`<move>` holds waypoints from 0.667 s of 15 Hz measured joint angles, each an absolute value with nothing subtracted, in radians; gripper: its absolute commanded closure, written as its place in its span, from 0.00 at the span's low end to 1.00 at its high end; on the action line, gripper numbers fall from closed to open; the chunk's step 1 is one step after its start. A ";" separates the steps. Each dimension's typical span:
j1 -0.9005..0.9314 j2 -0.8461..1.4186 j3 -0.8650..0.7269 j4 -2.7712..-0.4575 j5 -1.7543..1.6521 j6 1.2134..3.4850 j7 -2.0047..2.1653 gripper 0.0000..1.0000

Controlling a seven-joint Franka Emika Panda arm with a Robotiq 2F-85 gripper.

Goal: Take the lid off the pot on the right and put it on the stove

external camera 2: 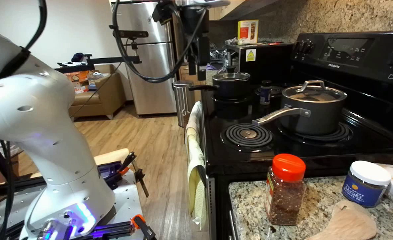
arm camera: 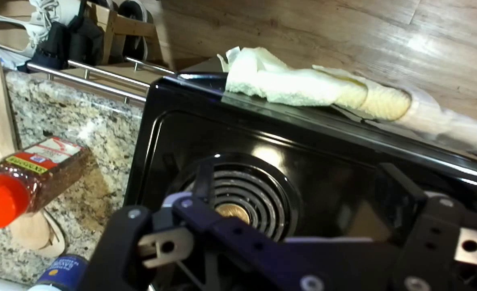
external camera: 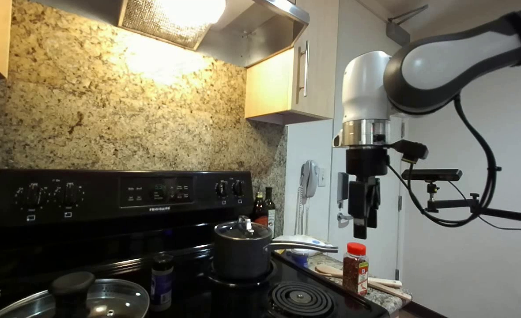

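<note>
The dark grey pot (external camera: 242, 258) stands on a coil burner of the stove; it also shows in an exterior view (external camera 2: 316, 116). The see-through glass lid (external camera: 232, 230) with its metal rim and shiny handle sits flat on it, also seen in an exterior view (external camera 2: 316, 97). The black stove (external camera: 95, 198) has coil burners and a back panel with knobs; its top fills the wrist view's middle (arm camera: 327, 161). My gripper (external camera: 366, 226) is high, apart from the lid, pointing down; it also shows in an exterior view (external camera 2: 196, 71). In the wrist view the fingers (arm camera: 303, 178) are wide apart with nothing between.
A second lidded pot (external camera 2: 232, 87) with a black handle stands farther along the stove, beside a spice bottle (external camera 2: 265, 93). A red-capped jar (external camera 2: 286, 190), a blue jar (external camera 2: 365, 186) and wooden utensils (external camera 2: 349, 221) are on the counter. Towels (arm camera: 303, 85) hang at the stove's front.
</note>
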State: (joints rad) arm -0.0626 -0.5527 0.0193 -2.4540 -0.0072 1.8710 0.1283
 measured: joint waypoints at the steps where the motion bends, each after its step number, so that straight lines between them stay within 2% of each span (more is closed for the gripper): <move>1: -0.064 -0.513 0.019 -2.410 -0.007 1.875 0.137 0.00; 10: -0.068 -0.112 -0.013 -1.883 -0.010 1.797 0.226 0.00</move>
State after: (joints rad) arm -0.0682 -0.1115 -0.0132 -1.8825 -0.0101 1.7969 0.2261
